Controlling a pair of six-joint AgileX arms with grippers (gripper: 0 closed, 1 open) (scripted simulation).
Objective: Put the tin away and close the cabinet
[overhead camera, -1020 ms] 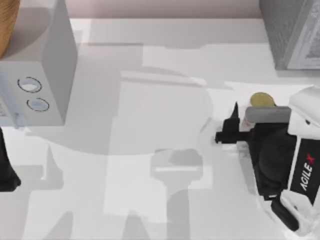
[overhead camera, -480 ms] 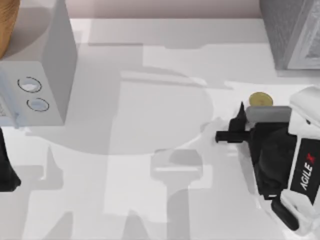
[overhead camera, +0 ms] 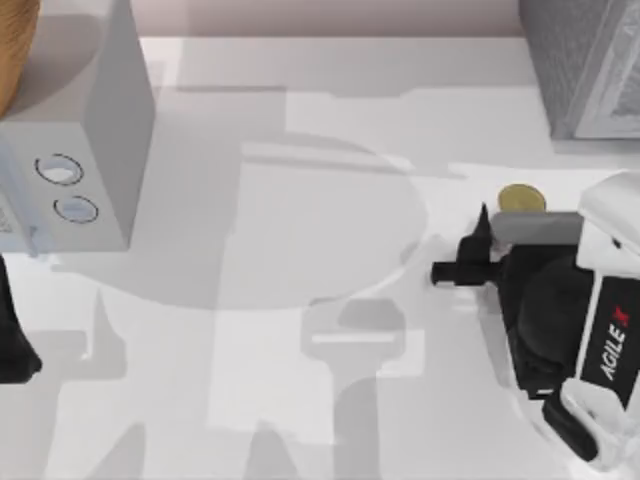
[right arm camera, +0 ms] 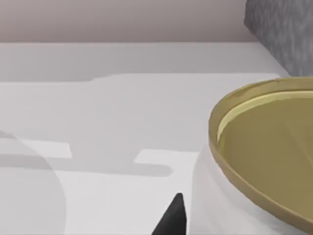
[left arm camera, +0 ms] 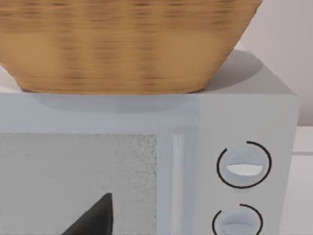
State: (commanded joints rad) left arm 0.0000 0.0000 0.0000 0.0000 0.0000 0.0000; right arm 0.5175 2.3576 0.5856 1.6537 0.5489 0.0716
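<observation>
The tin (overhead camera: 522, 197) stands on the white table at the right, its gold top showing just beyond my right arm's wrist. My right gripper (overhead camera: 470, 248) reaches down around it and looks shut on the tin. In the right wrist view the gold lid (right arm camera: 266, 147) looms close, with one dark fingertip (right arm camera: 172, 218) right beside the tin's white wall. The cabinet (overhead camera: 575, 60), dark grey and speckled with a white-framed door panel (overhead camera: 618, 85), sits at the far right corner, cut off by the frame. My left gripper (overhead camera: 15, 345) is parked at the left edge.
A smooth pale grey box with two round dials (overhead camera: 75, 130) stands at the far left, with a wicker basket (left arm camera: 127, 44) on top of it. The left wrist view faces this box's front (left arm camera: 243, 164). Open table lies between the two boxes.
One right finger has shifted toward the tin, and the tin's red-marked label is now hidden behind the gripper. The tin's top nudged slightly. The left arm stayed still.
</observation>
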